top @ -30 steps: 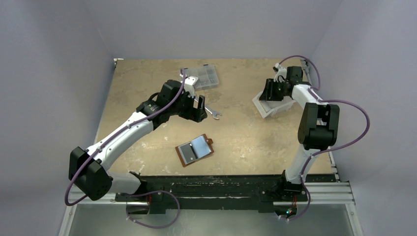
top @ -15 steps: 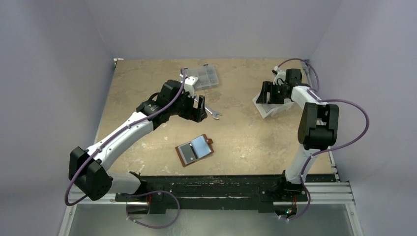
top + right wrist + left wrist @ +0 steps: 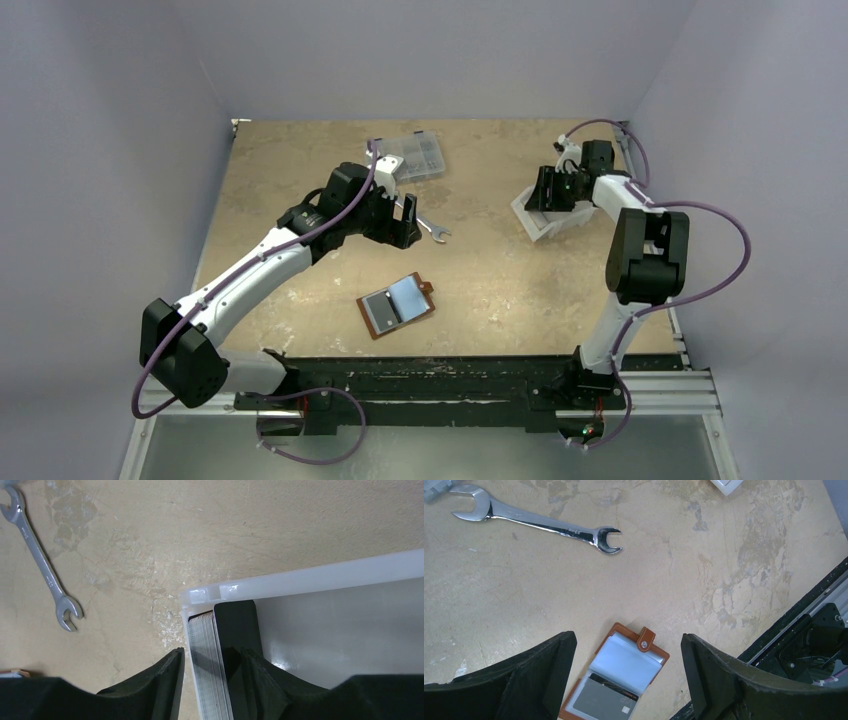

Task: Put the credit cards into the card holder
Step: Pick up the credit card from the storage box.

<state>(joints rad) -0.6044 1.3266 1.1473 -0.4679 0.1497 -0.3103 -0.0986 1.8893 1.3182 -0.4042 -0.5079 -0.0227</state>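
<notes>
The credit cards (image 3: 205, 672) are standing on edge in a corner of the white bin (image 3: 320, 575), my right pincer (image 3: 210, 654) straddling them; I cannot tell whether it is gripping. The card holder (image 3: 629, 661) is lying open near my left pincer (image 3: 628, 639), which is gaping wide.

Bench (image 3: 724, 555): tan and matt, mottled with paler worn patches and scuffs; material could not be told.

Wrench (image 3: 539, 522): polished metal, mirror-bright, threw sharp glints.

Card holder (image 3: 629, 662): the reddish-brown cover looked like leather, matt, with pale stitching at the edge. The inner sleeve was clear glossy plastic with a bluish sheen.

Credit card (image 3: 601, 700) in the holder: grey, smooth, dull satin.

White bin (image 3: 310, 575), far right: smooth plastic, and the rim shone.

Stack of credit cards (image 3: 205, 670) in the bin: thin silvery edges, finely layered.

Compartment box (image 3: 418, 158), far side: clear plastic.

Left claw (image 3: 627, 637): black, matt, faintly grainy plastic.
</notes>
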